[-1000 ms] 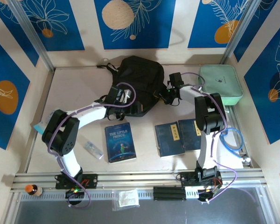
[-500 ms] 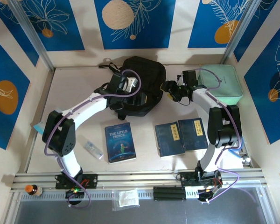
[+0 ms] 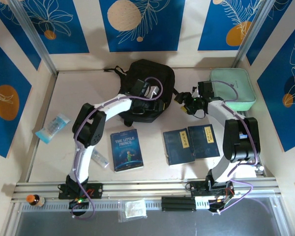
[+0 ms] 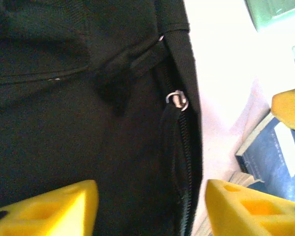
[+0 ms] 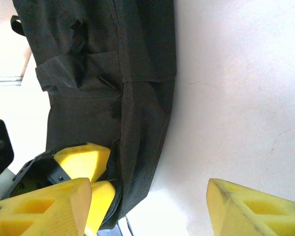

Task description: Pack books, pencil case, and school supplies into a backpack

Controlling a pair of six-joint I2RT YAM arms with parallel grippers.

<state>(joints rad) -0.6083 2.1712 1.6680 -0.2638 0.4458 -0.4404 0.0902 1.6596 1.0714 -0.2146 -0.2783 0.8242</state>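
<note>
At the left of the worktop, the school supplies box is seen lying beside the left arm. The "Little Prince" book lies just to its right. Only the box is well apart from the backpack, which is set at the far middle.

The left claw is held over the backpack's right-hand side. Its jaws stand part-way apart, with black fabric and the zip line between them, and nothing is seen to be pinched. The zip pull lies ahead of this claw, nearer its right finger, and the zip runs lengthwise from the pull back toward the claw.

The right claw is held just beside the backpack's right edge. Its jaws are wide, with bare worktop and the bag's rim between them, and nothing is held.

Nearer the bases, a second book and a third book lie side by side, their long axes running near to far. The mint-green case is at the far right.

The left claw is judged the nearer to the pull, so the opening would fall to it, with the right claw placed to steady the edge.
</note>
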